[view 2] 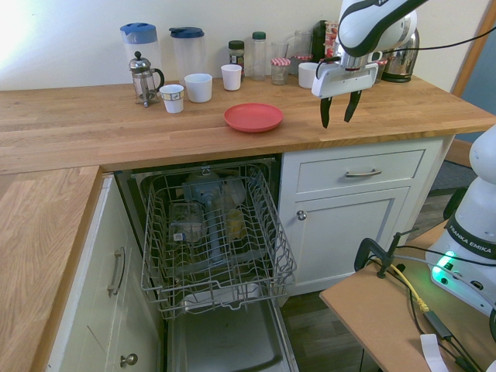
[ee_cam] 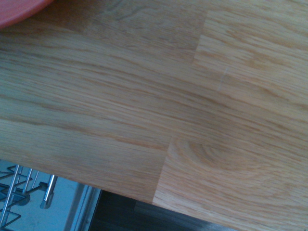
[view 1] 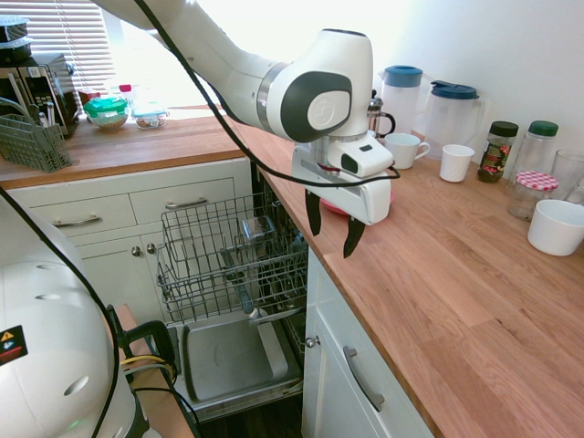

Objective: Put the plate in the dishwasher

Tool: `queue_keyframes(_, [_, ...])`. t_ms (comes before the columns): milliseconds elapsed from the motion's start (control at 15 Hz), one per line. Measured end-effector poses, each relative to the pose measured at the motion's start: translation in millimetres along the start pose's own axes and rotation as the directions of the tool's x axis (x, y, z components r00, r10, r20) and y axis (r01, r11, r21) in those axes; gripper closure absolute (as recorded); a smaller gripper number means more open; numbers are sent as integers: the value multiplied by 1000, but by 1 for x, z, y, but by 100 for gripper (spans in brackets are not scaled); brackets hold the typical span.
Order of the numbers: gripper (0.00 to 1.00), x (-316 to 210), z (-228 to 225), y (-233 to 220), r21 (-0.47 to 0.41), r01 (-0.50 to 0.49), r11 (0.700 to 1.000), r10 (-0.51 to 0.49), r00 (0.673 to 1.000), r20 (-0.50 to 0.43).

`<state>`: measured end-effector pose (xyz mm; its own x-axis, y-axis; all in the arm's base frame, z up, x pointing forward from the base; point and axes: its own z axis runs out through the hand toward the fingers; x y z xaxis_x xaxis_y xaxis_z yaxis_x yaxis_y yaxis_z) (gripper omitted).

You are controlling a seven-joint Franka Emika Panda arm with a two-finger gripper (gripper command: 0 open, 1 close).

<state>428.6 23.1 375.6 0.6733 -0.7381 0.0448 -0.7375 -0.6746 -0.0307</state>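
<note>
Second exterior view shows the white arm's gripper (view 2: 341,112) hanging above the wooden counter (view 2: 93,116), pointing straight down, its two dark jaws spread apart and holding nothing. The coral-red plate (view 2: 253,117) lies flat on the counter, apart from the gripper and on the side toward the mugs. Directly below the plate, the dishwasher (view 2: 213,232) stands open, its grey wire rack (view 2: 174,287) pulled out over the lowered door. The step in hand looks like the approach. A flat plate gives little to pinch, so the jaws would best come down astride the raised rim at the near edge, one finger inside and one outside.
</note>
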Motion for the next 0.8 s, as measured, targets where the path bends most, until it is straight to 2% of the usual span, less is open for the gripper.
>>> queue_keyframes(267, [0, 2, -2, -3, 12, -18, 1000, 18, 1000, 5])
queue_keyframes(800, [0, 53, -38, -65, 156, -88, 984, 82, 995, 49])
